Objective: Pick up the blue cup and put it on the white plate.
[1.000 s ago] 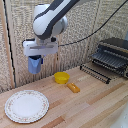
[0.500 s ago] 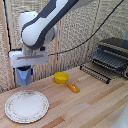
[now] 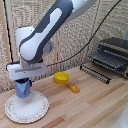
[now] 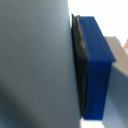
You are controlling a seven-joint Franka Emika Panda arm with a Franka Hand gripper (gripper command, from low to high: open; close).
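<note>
One cobalt cup (image 3: 22, 89) clamped between the jaws of gripper (image 3: 23, 83), over alabaster dining ware (image 3: 36, 112).

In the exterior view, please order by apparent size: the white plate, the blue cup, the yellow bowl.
1. White plate, clearly the largest.
2. Blue cup and yellow bowl: similar in size, and the bowl stands farther back, so I leave them unranked.

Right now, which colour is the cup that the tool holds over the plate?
Blue. The cup shows best in the exterior view, over the white plate.
</note>
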